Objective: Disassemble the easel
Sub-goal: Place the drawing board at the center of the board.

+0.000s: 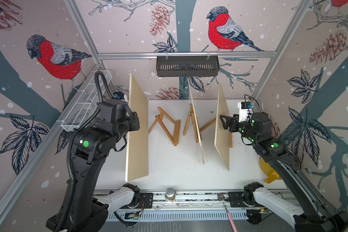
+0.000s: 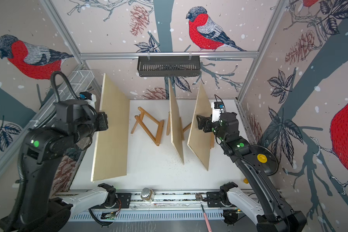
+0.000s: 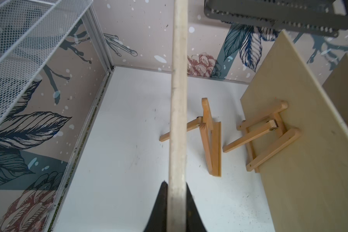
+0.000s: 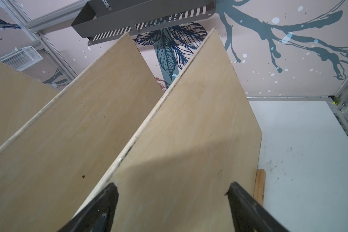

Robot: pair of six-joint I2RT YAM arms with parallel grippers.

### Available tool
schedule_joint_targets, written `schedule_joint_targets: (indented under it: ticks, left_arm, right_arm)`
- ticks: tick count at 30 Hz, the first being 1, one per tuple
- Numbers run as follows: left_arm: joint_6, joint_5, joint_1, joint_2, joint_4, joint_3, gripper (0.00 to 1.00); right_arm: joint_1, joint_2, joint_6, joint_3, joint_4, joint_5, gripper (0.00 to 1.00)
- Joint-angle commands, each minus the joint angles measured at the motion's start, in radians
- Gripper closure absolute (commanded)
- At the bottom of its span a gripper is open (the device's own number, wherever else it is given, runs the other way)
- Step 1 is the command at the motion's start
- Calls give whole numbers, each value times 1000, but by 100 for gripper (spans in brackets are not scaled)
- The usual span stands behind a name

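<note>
L gripper [image 3: 176,193] is clamped on the top edge of the left board [image 1: 138,140], so the panel hangs upright. It looks clear of the bare easel [image 1: 167,128], just beside it on the side away from the other boards. One board off, and I'd say it needs laying flat next.

R gripper [image 4: 172,186] has jaws wide, hovering at the top edge of the far board [image 1: 222,130], two panels over from the bare easel. Prob lining up a pinch; contact, can't tell.

Mid board [image 2: 176,128] leans on its own easel [image 3: 269,136], right next to the bare one.

Room: the table [image 1: 169,166] is free in front of the bare easel. Gaps btw boards are narrow, so swing w/ care.
</note>
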Motion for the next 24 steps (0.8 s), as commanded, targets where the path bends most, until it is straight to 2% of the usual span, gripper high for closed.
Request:
schedule_joint_targets:
  ticks: [1, 5, 8, 15, 24]
  left_arm:
    - [85, -90, 1, 12, 225, -59, 100]
    - [128, -168, 5, 17, 309, -150, 100]
    - [161, -173, 34, 21, 360, -187, 100]
    - [215, -47, 137, 58, 515, -292, 100]
    - [206, 81, 164, 163, 614, -319, 100]
  right_arm:
    - [3, -8, -6, -13, 6, 10, 13]
    - [2, -11, -15, -31, 7, 15, 13]
    - [3, -6, -20, -42, 11, 17, 13]
    - [2, 17, -26, -69, 32, 15, 13]
    - [1, 19, -32, -105, 41, 27, 12]
